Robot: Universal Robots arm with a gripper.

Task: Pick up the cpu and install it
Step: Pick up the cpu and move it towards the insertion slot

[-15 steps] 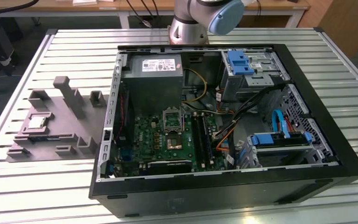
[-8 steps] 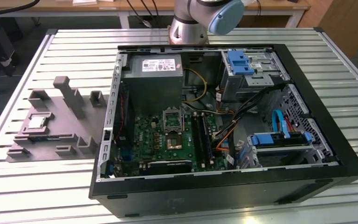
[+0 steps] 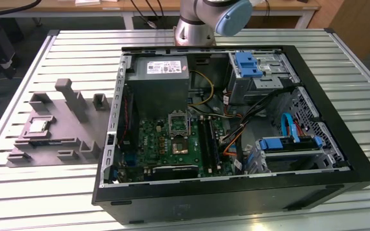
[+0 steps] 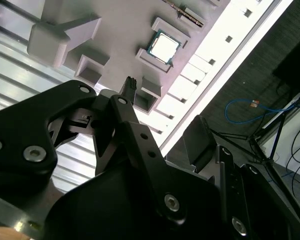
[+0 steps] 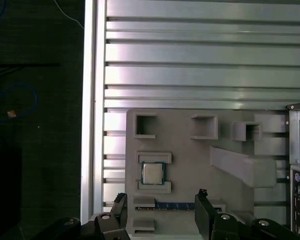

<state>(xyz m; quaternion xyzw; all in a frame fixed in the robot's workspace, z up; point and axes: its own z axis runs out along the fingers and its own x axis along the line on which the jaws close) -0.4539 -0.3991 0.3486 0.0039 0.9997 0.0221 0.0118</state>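
Small cpu (image 3: pixel 39 126) is seated flat in recess of grey tray (image 3: pixel 69 138), on slatted worktop (image 3: pixel 37 192), beside open computer case (image 3: pixel 236 195) at exterior view's left. In first wrist view claw (image 5: pixel 161 199) is seen above tray, spread wide, nothing held, apart from cpu.

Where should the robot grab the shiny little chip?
Probably by its two thin edges that face no block, coming straight down from above. The cpu lies flat in the tray, with grey blocks beside its other two edges.
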